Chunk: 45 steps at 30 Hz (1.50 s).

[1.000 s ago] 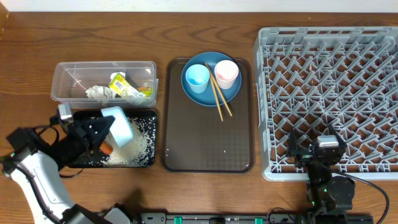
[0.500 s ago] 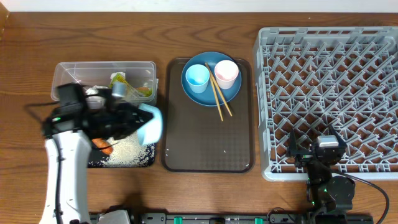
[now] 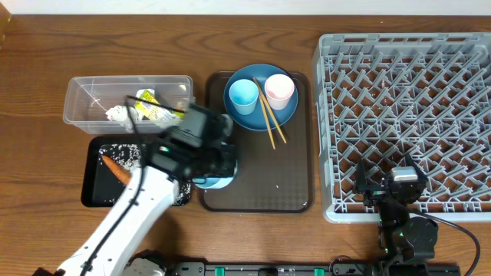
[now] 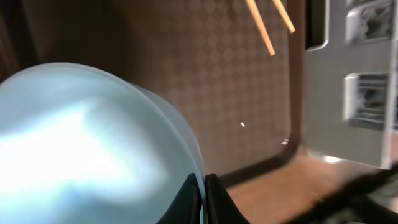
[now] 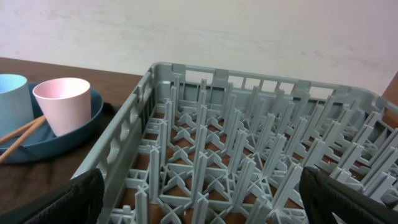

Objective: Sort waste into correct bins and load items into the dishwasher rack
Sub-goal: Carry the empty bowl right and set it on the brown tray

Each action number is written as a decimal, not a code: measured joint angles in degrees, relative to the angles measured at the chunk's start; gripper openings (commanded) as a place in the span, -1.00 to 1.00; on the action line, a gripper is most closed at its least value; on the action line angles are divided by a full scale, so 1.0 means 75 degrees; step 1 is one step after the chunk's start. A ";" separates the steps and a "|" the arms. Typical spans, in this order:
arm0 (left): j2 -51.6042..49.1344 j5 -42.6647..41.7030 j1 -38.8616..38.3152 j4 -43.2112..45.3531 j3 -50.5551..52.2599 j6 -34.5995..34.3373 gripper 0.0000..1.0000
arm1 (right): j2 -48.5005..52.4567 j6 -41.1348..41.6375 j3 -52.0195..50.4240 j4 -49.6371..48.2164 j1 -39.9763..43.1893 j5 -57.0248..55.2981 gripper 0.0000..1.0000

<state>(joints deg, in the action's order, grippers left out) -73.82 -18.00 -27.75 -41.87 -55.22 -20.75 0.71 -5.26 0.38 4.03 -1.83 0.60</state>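
Carried rightward since a second ago: white-blue bowl point(image 3: 217, 181), off the shallow black rectangular tray point(image 3: 93, 188), now over the left edge of the dark brown serving tray point(image 3: 261, 176). Left end effector point(image 4: 203, 198) clamped on its rim. Small orange carrot point(image 3: 115, 167) and loose rice grains point(image 3: 129, 152) in black tray. Crumpled white paper point(image 3: 118, 114) and yellow-green printed wrapper point(image 3: 153, 107) in clear plastic tub point(image 3: 77, 96). Right end effector point(image 5: 199, 202) spread wide at the near edge of the grey pegged rack point(image 3: 406, 92).

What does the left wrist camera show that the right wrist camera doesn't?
Only the left wrist view shows the white-blue bowl, pinched at its rim by the left gripper, with the brown serving tray behind it. Only the right wrist view shows the pink cup, the light blue cup and the blue plate. Both show the chopsticks and the grey rack.
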 measured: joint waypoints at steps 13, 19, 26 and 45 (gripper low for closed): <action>-0.0583 0.2422 -0.2299 0.0807 0.0003 -0.0519 -0.88 | 0.0000 0.0000 0.0000 0.0000 -0.0003 0.0000 0.98; -0.1472 0.2643 -0.2407 0.0985 0.0003 -0.0641 -0.88 | 0.0000 0.0000 0.0000 0.0000 0.0000 0.0000 0.99; -0.1792 0.2532 -0.2521 0.1262 0.0023 -0.0664 -0.85 | 0.0000 0.0000 0.0000 0.0000 -0.0003 0.0000 0.98; -0.1792 0.2250 -0.2524 0.1338 0.0023 -0.0997 -0.06 | 0.0000 0.0000 0.0000 0.0000 0.0000 0.0000 0.98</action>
<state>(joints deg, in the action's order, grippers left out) -87.26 -1.13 -46.68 -31.83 -55.05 -28.23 0.71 -5.26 0.38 4.03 -1.83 0.60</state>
